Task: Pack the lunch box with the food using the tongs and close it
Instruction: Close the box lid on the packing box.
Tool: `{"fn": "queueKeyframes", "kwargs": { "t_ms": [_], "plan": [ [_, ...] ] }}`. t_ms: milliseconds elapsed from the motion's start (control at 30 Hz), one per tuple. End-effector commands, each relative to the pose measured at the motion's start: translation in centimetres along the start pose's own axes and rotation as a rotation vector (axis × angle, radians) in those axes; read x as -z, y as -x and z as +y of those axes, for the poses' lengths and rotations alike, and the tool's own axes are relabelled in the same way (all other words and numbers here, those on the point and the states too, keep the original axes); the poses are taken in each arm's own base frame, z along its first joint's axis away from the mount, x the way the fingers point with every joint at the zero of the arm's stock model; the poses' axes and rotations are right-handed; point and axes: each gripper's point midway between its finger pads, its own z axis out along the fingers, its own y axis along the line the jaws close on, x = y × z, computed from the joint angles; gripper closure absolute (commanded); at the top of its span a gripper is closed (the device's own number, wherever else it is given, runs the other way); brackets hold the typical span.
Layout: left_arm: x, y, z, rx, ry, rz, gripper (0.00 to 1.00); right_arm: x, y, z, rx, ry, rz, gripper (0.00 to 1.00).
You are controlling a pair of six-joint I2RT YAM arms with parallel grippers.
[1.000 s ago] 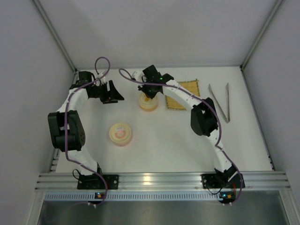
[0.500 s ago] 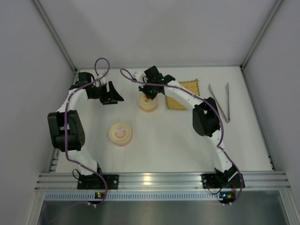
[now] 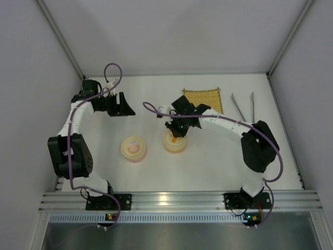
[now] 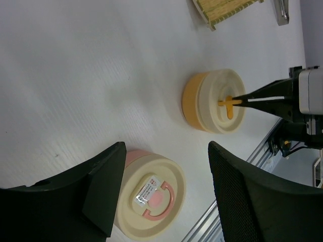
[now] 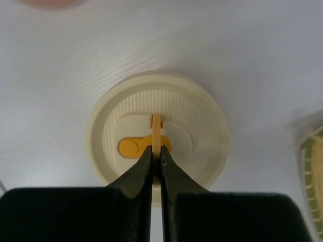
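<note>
Where the right pincer [image 5: 156, 151] bites: its two black tapered fingers are pressed together on the orange handle [image 5: 157, 125], a thin plastic strap standing upright from a lid.
Orange container [image 3: 175, 146]: directly under the right pincer; round and squat, with an orange wall and a cream lid finely ribbed around a smooth raised centre. The lid is on, so the contents are hidden.
Left pincer [image 4: 166, 151]: spread wide and holding nothing; it has broad black fingers, one faced with a fine mesh texture.
Pink container [image 4: 151, 199]: below the left pincer and apart from it, framed between its fingers in the wrist view. It is round, with a pink wall and a cream lid. The pink handle is folded flat beside a small printed sticker. The lid is on, so the contents are hidden.
Tongs [image 3: 244, 112]: slim silver metal, two thin arms meeting in a V. They lie flat on the surface, well to the right of the right pincer, with nothing touching them.
Mat [image 3: 203, 98]: a yellow woven square of slats, near the right pincer on its far side.
Surface [image 3: 208, 166]: white and matte, with a faint linear grain.
</note>
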Motion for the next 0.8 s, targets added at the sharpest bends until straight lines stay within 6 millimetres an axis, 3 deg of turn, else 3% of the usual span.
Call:
{"fn": "queueKeyframes", "kwargs": {
  "t_ms": [0, 33, 133, 267, 767],
  "plan": [
    [1.4, -0.9, -1.2, -0.06, -0.001, -0.002, 0.29, 2.4, -3.5, 5.8, -0.021, 0.12, 0.054, 1.0],
    [1.5, -1.0, -1.3, -0.059, 0.0, -0.001, 0.29, 3.5, -3.3, 6.8, -0.008, 0.122, 0.026, 1.0],
    [1.7, -1.4, -1.7, -0.056, -0.007, -0.002, 0.28, 4.2, -5.4, 8.1, -0.022, 0.122, 0.039, 1.0],
    [2.0, -1.7, -2.1, -0.05, -0.012, -0.004, 0.28, 6.4, -5.5, 7.4, 0.018, 0.046, -0.006, 1.0],
    [2.3, -1.6, -2.1, -0.048, 0.013, -0.007, 0.28, 6.9, -6.5, 8.4, 0.145, 0.099, -0.032, 1.0]
  ]
}}
